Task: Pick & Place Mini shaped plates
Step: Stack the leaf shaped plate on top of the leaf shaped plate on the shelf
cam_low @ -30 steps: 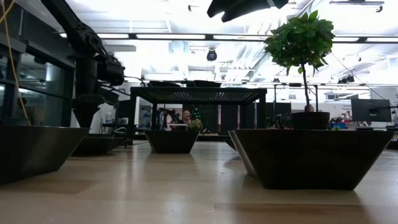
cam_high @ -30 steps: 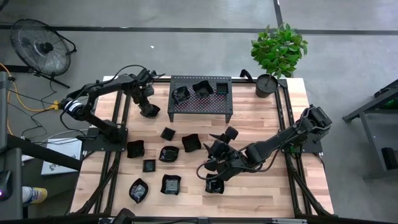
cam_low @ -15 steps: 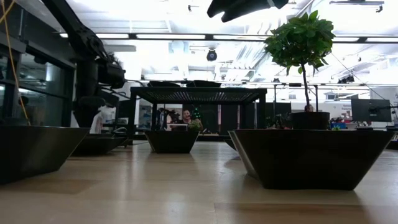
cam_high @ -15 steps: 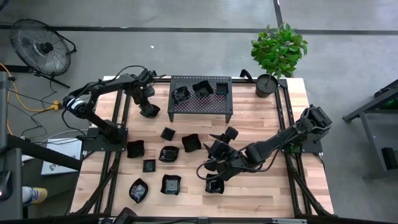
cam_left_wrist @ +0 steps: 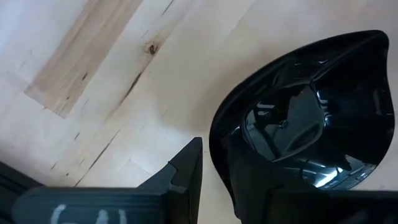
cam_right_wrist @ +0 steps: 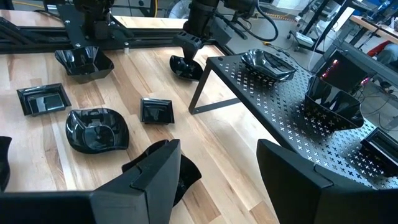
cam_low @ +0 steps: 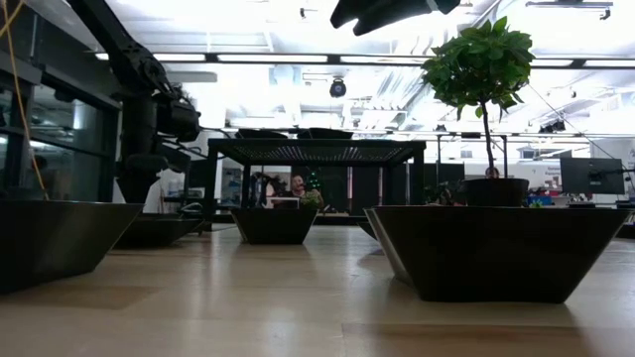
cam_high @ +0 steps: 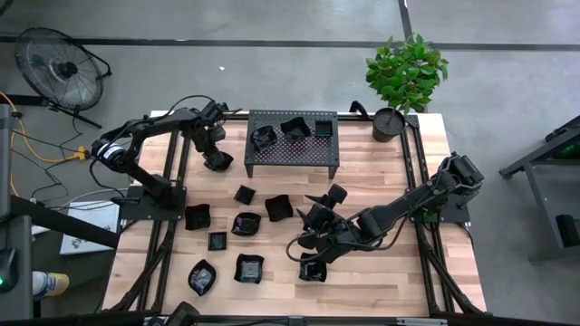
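Several glossy black mini shaped plates (cam_high: 245, 223) rest on their bases on the wooden table; three more (cam_high: 294, 129) sit on top of the black perforated rack (cam_high: 293, 156). Left of the rack, my left gripper (cam_high: 216, 156) points straight down at one curved-rimmed plate (cam_left_wrist: 298, 124) and is partly open around its rim. My right gripper (cam_right_wrist: 217, 180) hangs open above the table's middle, tilted toward the rack, with nothing between its fingers; a plate (cam_right_wrist: 186, 177) lies partly hidden under one finger. My left gripper comes from above, pointing down, at the plate's rim (cam_left_wrist: 217, 146). One finger (cam_left_wrist: 186, 168) stands outside the wall; the other is lost in the black of the plate's hollow. In the right wrist view the plate (cam_right_wrist: 183, 67) sits with its base on the table.
A potted plant (cam_high: 405, 72) stands at the table's far right corner, beside the rack. A fan (cam_high: 59, 68) stands on the floor beyond the far left. Bare wood lies at the near right (cam_high: 381, 272). Large plates (cam_low: 496, 248) fill the foreground of the low view.
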